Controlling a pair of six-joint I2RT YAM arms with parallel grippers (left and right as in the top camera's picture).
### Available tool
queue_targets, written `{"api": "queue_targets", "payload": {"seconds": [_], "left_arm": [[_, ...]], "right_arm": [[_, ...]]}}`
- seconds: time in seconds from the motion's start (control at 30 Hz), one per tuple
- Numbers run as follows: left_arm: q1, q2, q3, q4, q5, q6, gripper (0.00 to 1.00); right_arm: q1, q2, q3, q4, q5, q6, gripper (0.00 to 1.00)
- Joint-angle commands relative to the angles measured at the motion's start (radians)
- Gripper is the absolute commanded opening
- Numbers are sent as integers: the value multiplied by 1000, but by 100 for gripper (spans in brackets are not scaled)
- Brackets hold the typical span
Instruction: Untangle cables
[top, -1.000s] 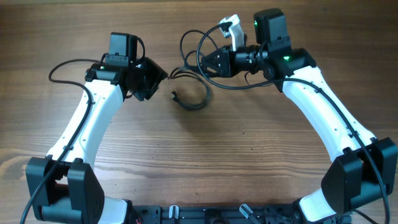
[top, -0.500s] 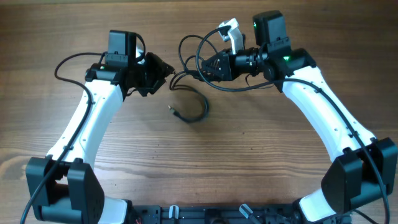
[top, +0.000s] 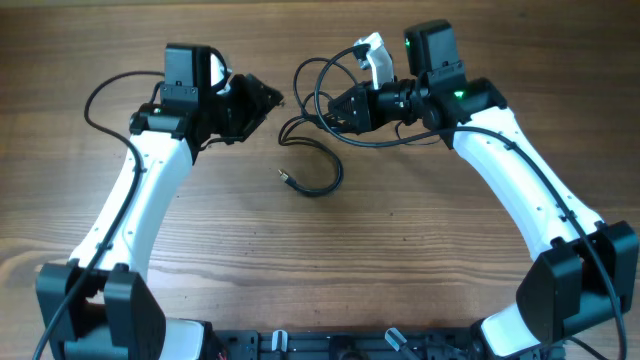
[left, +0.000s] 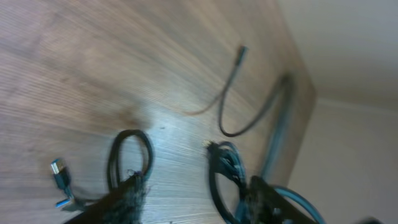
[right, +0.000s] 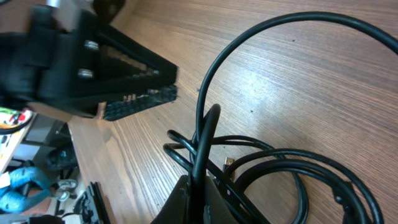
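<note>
R gripper (top: 330, 112) pinches the cables (top: 318, 178) tight. L gripper (top: 268, 98) sits just left of them, fingers apart w/ nothing inside.

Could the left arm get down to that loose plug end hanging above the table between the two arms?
Probably yes. The left pincer looks open and empty, and the plug end hangs alone above bare table, with nothing between them.

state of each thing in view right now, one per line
cables: still tangled in loops near the right tool, one loose plug end hanging above the table
left tool: open, holding nothing, raised beside the cables
right tool: shut on a cable strand
table: bare wood under the cables
</note>
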Motion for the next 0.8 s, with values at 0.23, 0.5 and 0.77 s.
{"api": "queue_targets", "payload": {"seconds": [0.23, 0.5, 0.77], "left_arm": [[-63, -35, -7, 106, 62, -92, 59], [-67, -35, -7, 127, 42, -165, 64], [-72, -34, -7, 126, 43, -203, 59]], "right_arm": [[55, -2, 28, -3, 13, -21, 4], [101, -2, 28, -3, 14, -19, 4], [115, -2, 28, 3, 14, -18, 4]]}}
